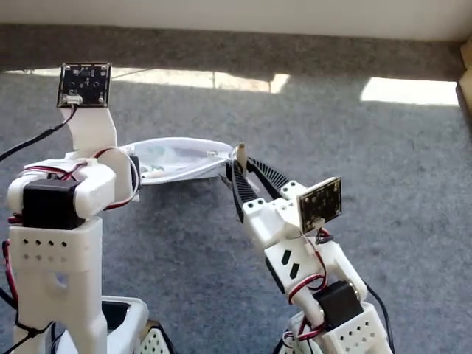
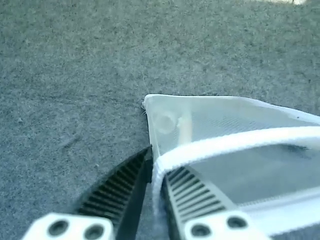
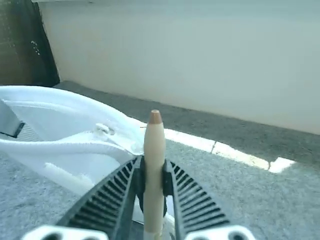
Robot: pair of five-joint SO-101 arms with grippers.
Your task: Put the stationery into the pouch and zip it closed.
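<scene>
A white mesh pouch [image 1: 177, 158] hangs above the grey carpet between the two arms, its mouth gaping. My left gripper [image 2: 156, 169] is shut on the pouch's [image 2: 225, 125] white zipper rim near one corner, holding that end up. My right gripper [image 1: 240, 167] stands at the pouch's other end, shut on a cream crayon [image 1: 240, 153] with a brown tip that points upward. In the right wrist view the crayon [image 3: 154, 145] stands upright between the ribbed black fingers [image 3: 117, 192], just in front of the open pouch [image 3: 60, 150] and its zipper pull [image 3: 102, 129].
Grey carpet [image 1: 383, 169] covers the whole work area, with sunlit patches [image 1: 409, 91] along the far side below a pale wall [image 3: 200, 60]. A brown edge [image 1: 466, 74] shows at the far right. Open carpet lies to the right of the pouch.
</scene>
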